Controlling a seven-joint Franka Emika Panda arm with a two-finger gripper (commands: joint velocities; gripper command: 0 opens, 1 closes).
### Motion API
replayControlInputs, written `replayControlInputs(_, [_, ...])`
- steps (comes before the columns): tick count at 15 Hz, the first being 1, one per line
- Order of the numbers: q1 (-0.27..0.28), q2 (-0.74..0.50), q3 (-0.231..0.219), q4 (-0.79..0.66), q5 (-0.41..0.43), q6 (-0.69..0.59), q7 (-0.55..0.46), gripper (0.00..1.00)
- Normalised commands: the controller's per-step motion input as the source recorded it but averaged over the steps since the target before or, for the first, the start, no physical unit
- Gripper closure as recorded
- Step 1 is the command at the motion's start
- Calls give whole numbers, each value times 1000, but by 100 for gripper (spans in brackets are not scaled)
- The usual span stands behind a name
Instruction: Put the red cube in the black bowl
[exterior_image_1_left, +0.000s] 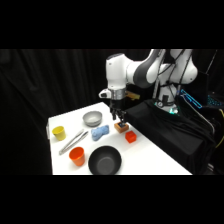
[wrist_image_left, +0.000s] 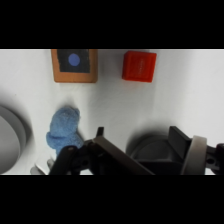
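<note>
Red cube (exterior_image_1_left: 130, 136) resting on the white tabletop (exterior_image_1_left: 150, 160) right of centre in the side view, untouched, just beside the orange-brown block with the dark blue top (exterior_image_1_left: 120, 127) up and to its left. In the wrist view, same pair along the upper edge: red cube (wrist_image_left: 139, 66) upper middle-right, orange-brown block (wrist_image_left: 74, 65) upper left, apart from each other. Black bowl (exterior_image_1_left: 105, 161) low in the side view, near the tabletop's lower edge, well apart from the cube and holding nothing visible.

Hand (exterior_image_1_left: 120, 120) hanging well above the table between the cube and the black bowl rather than over the cube. Spread fully open; nothing seen gripped.

Judged step: approach, grasp not yet made.

Likely trouble from here:
- Descending straight down would land nearer the black bowl, not on the cube, given the present alignment.
- With the two neighbours so close, one could be nudged while closing on the other, skewing the cube out of reach.
- Blue cloth (exterior_image_1_left: 100, 132) and metal tongs (exterior_image_1_left: 73, 141) lying left of the route to the bowl; orange cup (exterior_image_1_left: 77, 156) beside the bowl, liable to be clipped on a low carry.
</note>
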Motion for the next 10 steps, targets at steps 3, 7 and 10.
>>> replayControlInputs(3, [41,-147,45,-350,-51,400,238,0])
replayControlInputs(7, [41,-78,50,-299,-110,342,253,0])
replayControlInputs(10, [56,-11,57,-241,-112,312,239,0])
